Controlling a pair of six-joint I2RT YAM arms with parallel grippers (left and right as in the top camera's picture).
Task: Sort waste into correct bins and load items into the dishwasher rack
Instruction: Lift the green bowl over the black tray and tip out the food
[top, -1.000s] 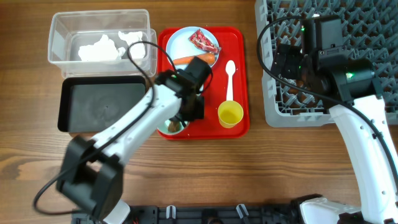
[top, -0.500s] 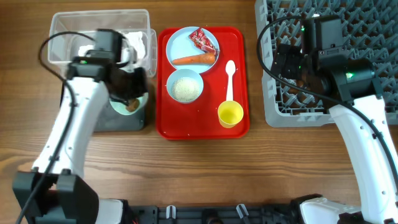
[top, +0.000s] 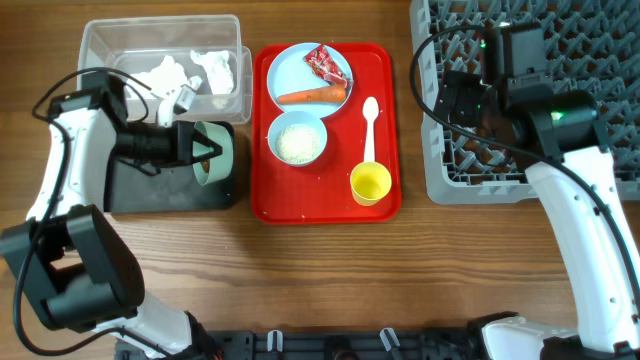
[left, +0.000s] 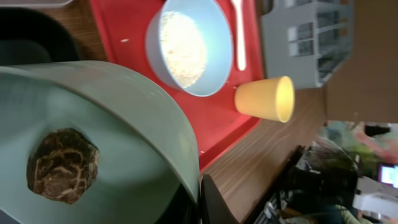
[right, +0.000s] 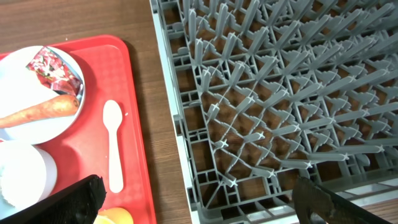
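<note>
1. The large square grey plastic dishwasher rack (top: 600, 40) stands right of the flat red serving tray (top: 385, 120), apart from it. The right gripper (top: 463, 98) hovers over the rack's edge nearest that tray, jaws spread wide and holding nothing.
2. The shallow black rectangular tray (top: 160, 190) lies just left of the red tray. It is judged rigid and steady enough to take dropped scraps.
3. The pale green bowl (top: 218, 155) is left of the red tray, above the black tray and tipped steeply on its side. The left gripper (top: 190, 152) is clamped tight on its rim. The bowl is judged light, stiff and smooth-walled, so it is liable to slip. The rim is the only practical hold.
4. The small brown food lump (left: 62, 165) sits against the bowl's inner wall, left of the red tray and close to the gripping fingers. It is judged light and possibly sticky. Tipping should shed it better than pinching.
</note>
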